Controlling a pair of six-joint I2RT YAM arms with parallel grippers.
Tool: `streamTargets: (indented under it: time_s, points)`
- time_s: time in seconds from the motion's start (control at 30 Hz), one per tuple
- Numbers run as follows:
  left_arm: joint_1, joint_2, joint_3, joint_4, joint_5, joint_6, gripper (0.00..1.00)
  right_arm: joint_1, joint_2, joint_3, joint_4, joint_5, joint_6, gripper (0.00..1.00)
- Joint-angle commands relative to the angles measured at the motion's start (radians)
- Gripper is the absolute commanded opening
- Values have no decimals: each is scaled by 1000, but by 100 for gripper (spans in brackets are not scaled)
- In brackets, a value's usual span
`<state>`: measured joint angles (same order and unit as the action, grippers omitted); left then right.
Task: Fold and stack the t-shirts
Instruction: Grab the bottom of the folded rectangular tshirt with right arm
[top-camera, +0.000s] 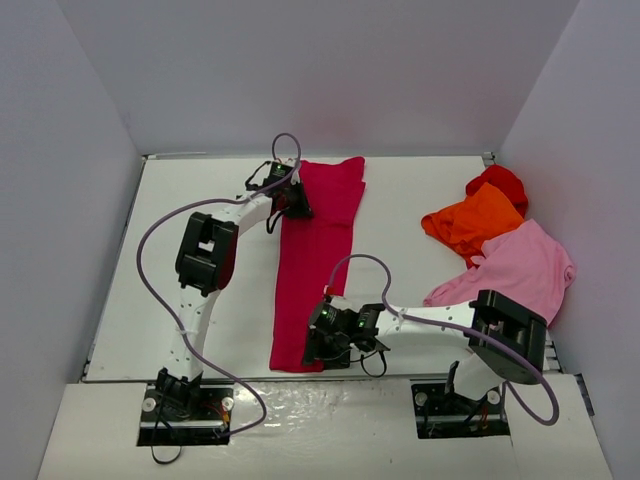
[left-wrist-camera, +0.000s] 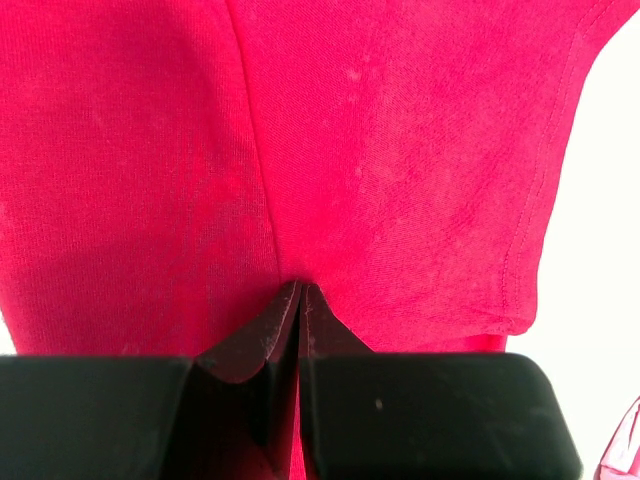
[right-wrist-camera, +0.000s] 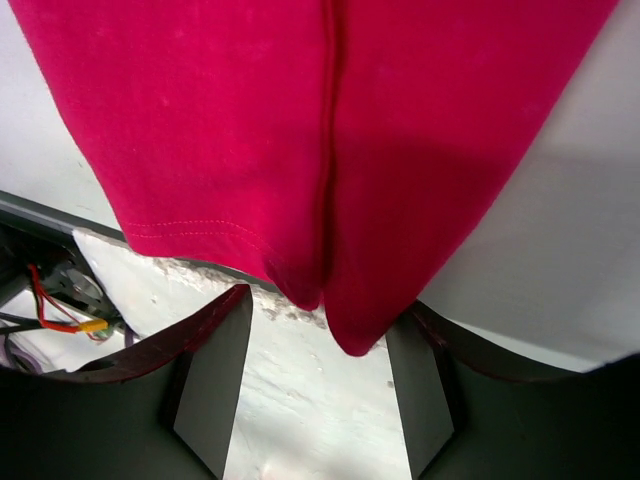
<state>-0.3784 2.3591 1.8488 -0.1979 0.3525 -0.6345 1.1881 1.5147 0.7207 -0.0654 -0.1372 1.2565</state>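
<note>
From above, you had the crimson-magenta t-shirt (top-camera: 312, 270) lying as a long, narrow strip down the middle of the white table (top-camera: 420, 190). The orange t-shirt (top-camera: 470, 222), red t-shirt (top-camera: 500, 182) and light pink t-shirt (top-camera: 525, 265) sat crumpled together at the right edge of the frame. Only the wrist views showed the grips. Your left gripper (left-wrist-camera: 301, 290) had its jaws shut, seemingly pinching a crease of the soft knit. Your right gripper (right-wrist-camera: 325, 305) held its jaws wide, and the stitched hem corner drooped between them.
</note>
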Motion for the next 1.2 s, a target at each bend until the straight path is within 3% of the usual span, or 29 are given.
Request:
streamTargets:
  time_s: [0.0, 0.37, 0.43, 0.57, 0.6, 0.9, 1.17]
  points:
    - [9, -33, -39, -70, -20, 10, 0, 18, 52, 55, -11, 34, 14, 52]
    - [9, -50, -65, -53, -1, 6, 0, 20, 121, 58, -31, 81, 17, 42]
    - [9, -53, -67, -53, -2, 7, 0, 20, 117, 54, -37, 89, 21, 34]
    - [9, -56, -75, -49, 0, 7, 0, 20, 102, 41, -58, 113, 32, 3]
    - [9, -59, -74, -52, 0, 6, 0, 21, 96, 40, -62, 115, 31, 0]
    - [-9, -231, -74, -144, 64, 37, 0, 24, -55, -51, -122, 109, 52, 0]
    - [-67, -439, -278, -117, 117, -19, 0, 21, -105, -114, -122, 103, 80, 0]
